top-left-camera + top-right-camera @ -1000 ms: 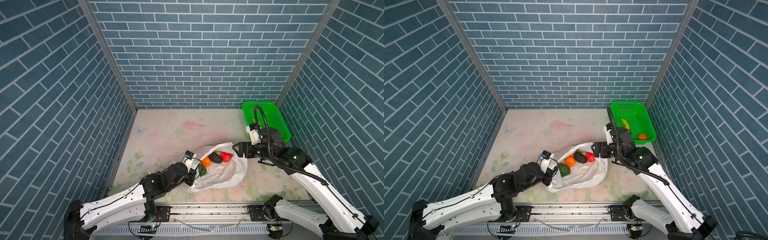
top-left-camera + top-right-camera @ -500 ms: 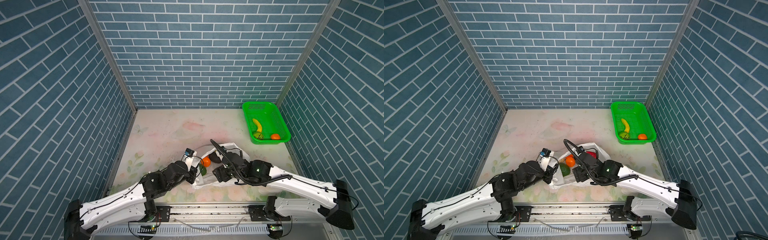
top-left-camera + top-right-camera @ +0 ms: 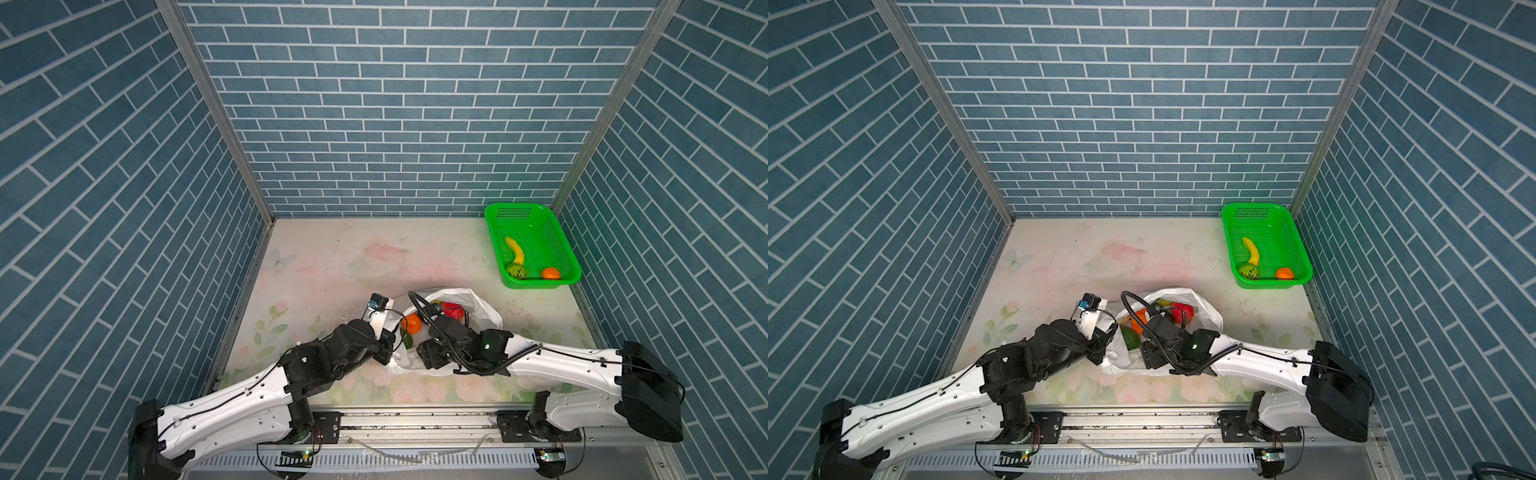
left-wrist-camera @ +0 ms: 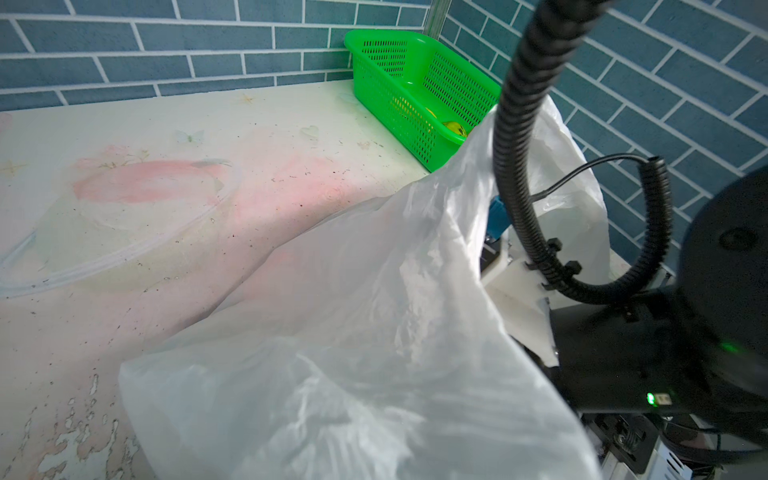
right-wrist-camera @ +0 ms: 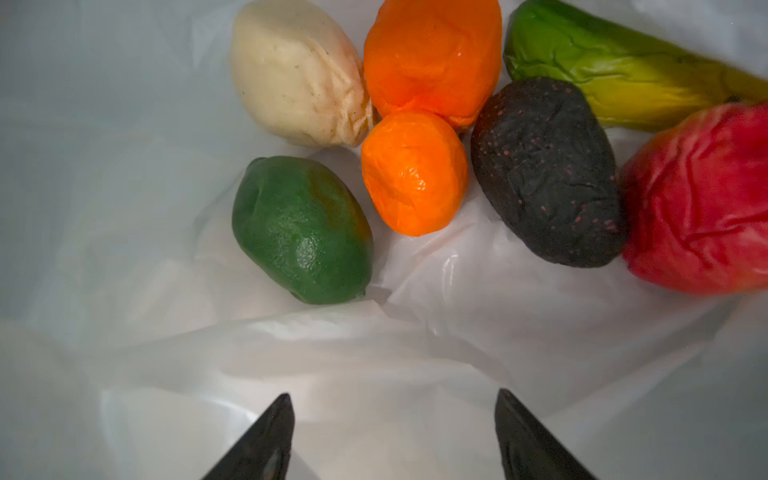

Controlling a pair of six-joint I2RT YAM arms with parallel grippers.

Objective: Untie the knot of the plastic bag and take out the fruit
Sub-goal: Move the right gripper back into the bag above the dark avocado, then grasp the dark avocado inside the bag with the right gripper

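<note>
- Blue brick-pattern walls all round, floral counter [image 3: 332, 257] underneath. the plastic bag [image 3: 484, 309] lies near its front edge, mouth open.
- Right wrist view is from inside the bag: right claw [image 5: 392, 392] has its jaws spread wide with nothing between them, just bag film. Past the tips on the bag's floor: cream-white fruit [image 5: 295, 75], big tangerine [image 5: 432, 58], small tangerine [image 5: 413, 172], green avocado [image 5: 299, 228], dark avocado [image 5: 544, 170], mango [image 5: 602, 75], red fruit [image 5: 702, 199].
- Both top views only catch a few of those, and the right jaws are hidden in the bag.
- Left claw [image 3: 390, 348] sits at the bag's left rim, closed tight, apparently pinching the film. Left wrist view just shows film draped up close, fingers hidden.
- green basket [image 3: 542, 243] is well apart from the bag, back-right of it. Top views show banana [image 3: 515, 249], kiwi half [image 3: 516, 272] and basket tangerine [image 3: 550, 273] inside.
</note>
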